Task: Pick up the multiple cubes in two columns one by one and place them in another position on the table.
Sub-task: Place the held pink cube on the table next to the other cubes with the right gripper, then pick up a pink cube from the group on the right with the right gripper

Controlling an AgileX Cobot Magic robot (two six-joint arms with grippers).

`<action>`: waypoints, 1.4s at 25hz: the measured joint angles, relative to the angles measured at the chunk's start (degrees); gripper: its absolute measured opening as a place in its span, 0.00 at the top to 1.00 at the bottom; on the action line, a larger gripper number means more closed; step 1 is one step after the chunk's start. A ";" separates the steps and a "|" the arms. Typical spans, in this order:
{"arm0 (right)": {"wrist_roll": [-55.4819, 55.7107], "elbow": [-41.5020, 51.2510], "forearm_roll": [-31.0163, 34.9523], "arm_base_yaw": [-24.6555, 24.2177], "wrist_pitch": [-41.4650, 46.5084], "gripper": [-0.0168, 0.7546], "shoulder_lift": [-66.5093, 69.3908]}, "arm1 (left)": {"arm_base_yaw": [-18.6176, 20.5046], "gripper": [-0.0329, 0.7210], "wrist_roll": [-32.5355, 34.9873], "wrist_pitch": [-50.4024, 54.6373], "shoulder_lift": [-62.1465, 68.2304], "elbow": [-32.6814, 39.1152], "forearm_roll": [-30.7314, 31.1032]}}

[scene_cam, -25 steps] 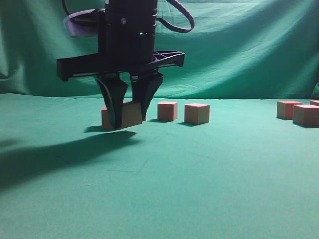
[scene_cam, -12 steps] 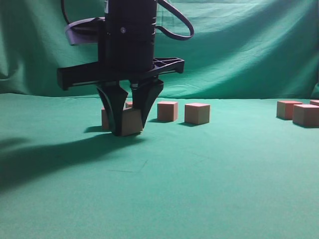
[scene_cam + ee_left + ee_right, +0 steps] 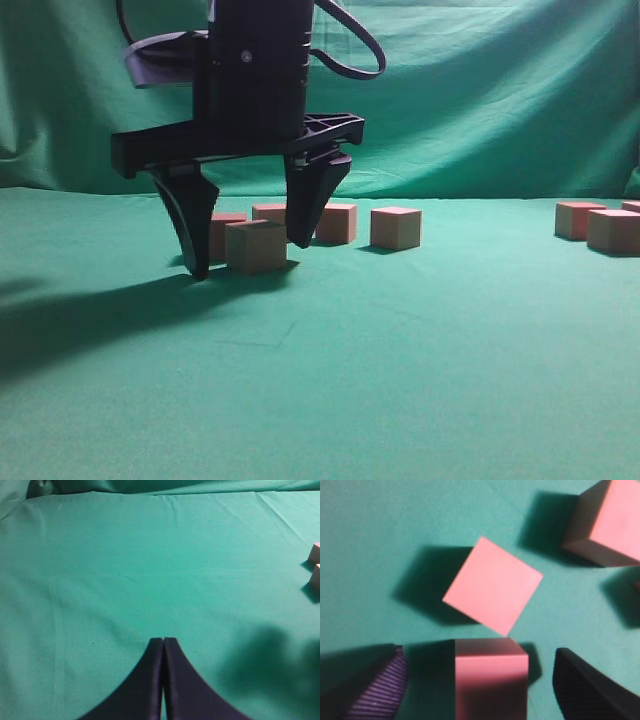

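In the exterior view my right gripper [image 3: 248, 256] hangs open, with its fingers on either side of a tan-pink cube [image 3: 257, 247] that rests on the green cloth. The right wrist view shows this cube [image 3: 491, 680] standing free between the open jaws [image 3: 480, 692], with gaps on both sides. More cubes stand just behind it [image 3: 228, 232] [image 3: 268, 211] and to its right [image 3: 336, 222] [image 3: 396, 228]. In the right wrist view one cube [image 3: 493, 591] touches the released cube's far corner. My left gripper [image 3: 163, 641] is shut and empty above bare cloth.
Three cubes stand at the far right of the exterior view [image 3: 580, 219] [image 3: 613, 231] [image 3: 632, 206]. Two cubes show at the right edge of the left wrist view [image 3: 315, 553] [image 3: 315, 576]. A green backdrop hangs behind the table [image 3: 400, 360].
The right gripper lowered the cube it held tilted onto the cloth, then opened its fingers wide. The cube now sits flat and free.
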 joint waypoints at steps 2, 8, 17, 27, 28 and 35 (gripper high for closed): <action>-0.23 0.00 0.26 0.00 0.74 0.28 -0.40 | 0.00 0.96 0.00 0.00 0.00 0.00 0.00; -1.58 -1.92 -0.22 0.00 7.85 0.25 -4.43 | 0.00 0.96 0.00 0.00 0.00 0.00 0.00; -4.15 -10.65 -2.77 0.00 22.00 0.25 -11.78 | 0.00 0.96 0.00 0.00 0.00 0.00 0.00; -4.43 -10.75 -4.26 -3.33 23.69 0.25 -30.91 | 0.00 0.96 0.00 0.00 0.00 0.00 0.00; -4.43 -10.62 -4.26 -4.43 23.77 0.25 -32.77 | 0.00 0.96 0.00 0.00 0.00 0.00 0.00; -3.94 2.07 -4.35 -15.72 24.10 0.25 -43.63 | 0.00 0.96 0.00 0.00 0.00 0.00 0.00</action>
